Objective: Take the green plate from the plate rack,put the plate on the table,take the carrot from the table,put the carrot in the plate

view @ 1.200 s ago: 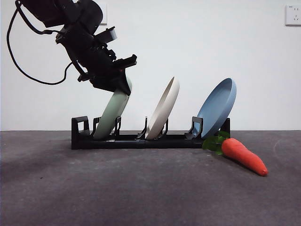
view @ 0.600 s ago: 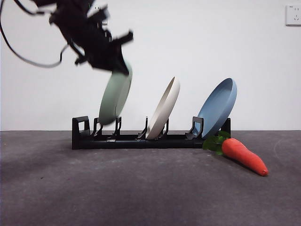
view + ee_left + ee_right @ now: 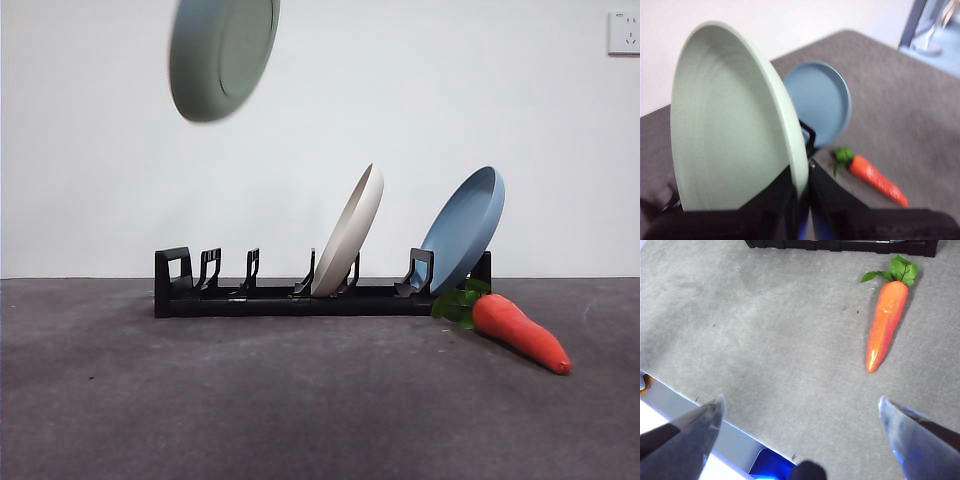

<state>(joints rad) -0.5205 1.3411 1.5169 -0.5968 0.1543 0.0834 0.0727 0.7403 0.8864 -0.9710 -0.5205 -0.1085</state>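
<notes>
Presently, one green plate (image 3: pixel 222 55) hangs at the upper left of the front view, clear of the rack and high above the table, tilted with its underside facing the camera and its top edge cut off by the frame. In the left wrist view the same plate (image 3: pixel 732 122) fills the left half of the picture, its rim pinched between the two black jaws of the left gripper (image 3: pixel 801 187), which are drawn narrow on it. One plate rack (image 3: pixel 290 297), black, stands across the middle of the front view on the table (image 3: pixel 300 410); its left-hand slots stand without a plate. Two plates sit in it: one cream plate (image 3: pixel 350 232) near the middle, leaning right, and one blue plate (image 3: pixel 464 228) at the right end, leaning the same way. One carrot (image 3: pixel 518 331) lies on the table at the lower right, just beside the rack's right end, its green leaves towards the rack and below the blue plate, its tip pointing away to the right. The right gripper (image 3: pixel 800 427) hovers over bare table with its jaws spread wide and holding nothing; the carrot (image 3: pixel 884 325) lies at the upper right of its view, apart from both jaws. One white wall socket (image 3: pixel 623 32) sits in the top right corner of the front view.
</notes>
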